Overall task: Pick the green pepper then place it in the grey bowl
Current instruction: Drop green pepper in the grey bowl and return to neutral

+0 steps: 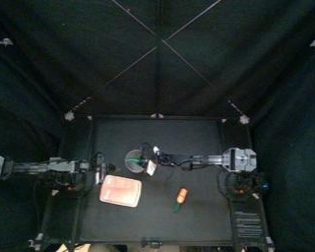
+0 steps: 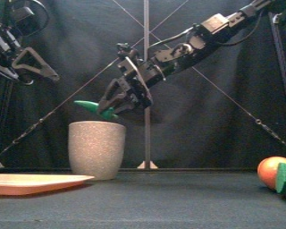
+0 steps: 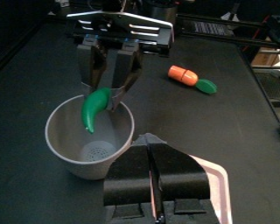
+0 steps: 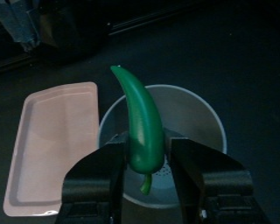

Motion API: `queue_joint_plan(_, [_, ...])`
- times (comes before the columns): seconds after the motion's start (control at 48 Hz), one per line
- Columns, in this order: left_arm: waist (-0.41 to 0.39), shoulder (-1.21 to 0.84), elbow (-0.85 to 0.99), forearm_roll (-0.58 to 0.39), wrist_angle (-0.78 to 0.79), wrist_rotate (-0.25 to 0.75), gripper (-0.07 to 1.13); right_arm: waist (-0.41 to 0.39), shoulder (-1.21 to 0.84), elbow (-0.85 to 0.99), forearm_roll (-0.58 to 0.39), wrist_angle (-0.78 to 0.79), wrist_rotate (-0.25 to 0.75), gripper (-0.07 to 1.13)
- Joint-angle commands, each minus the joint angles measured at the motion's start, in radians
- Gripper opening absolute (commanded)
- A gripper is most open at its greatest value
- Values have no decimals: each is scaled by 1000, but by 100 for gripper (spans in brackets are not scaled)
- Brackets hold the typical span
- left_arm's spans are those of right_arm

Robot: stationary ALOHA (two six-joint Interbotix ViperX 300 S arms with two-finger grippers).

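Right gripper (image 4: 143, 151) is clamped on the green pepper (image 4: 136, 105) – one jaw on each side, near its stalk end. The arm reaches in from the right, past the table's middle, and holds the pepper over the mouth of the grey bowl (image 2: 96, 149) (a tall speckled cup, really). In the front view the pepper (image 2: 93, 108) sits tilted just above the rim and clear of it; the left wrist view has its tip pointing down into the opening.

The bowl stands upright, back of centre. The pink tray (image 1: 121, 190) lies flat in front of it, near but apart. An orange toy with a green end (image 1: 180, 199) lies on the table to the right of the tray.

Left gripper (image 3: 152, 149) hangs above the table's left side, near the tray – jaws pressed together, nothing between them.
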Motion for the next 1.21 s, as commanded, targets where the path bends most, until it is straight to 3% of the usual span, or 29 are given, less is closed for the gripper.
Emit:
queue_joint_plan(0.021, [3, 3, -14, 2, -9, -2, 2, -5, -17, -32, -2, -2, -3, 71])
queue_joint_plan(0.271, [5, 2, -17, 2, -9, 0, 2, -3, -20, -28, -34, 0, 2, 93])
queue_joint_plan(0.646, [5, 2, -12, 0, -9, -2, 2, 6, -153, 69, -89, -41, -3, 94])
queue_joint_plan(1.042, [17, 0, -25, 5, -48, 2, 2, 34, -525, 554, -101, -499, -5, 94])
queue_joint_plan(1.208, [32, 0, -29, 18, -124, 3, 2, 38, -600, 683, -107, -598, -5, 94])
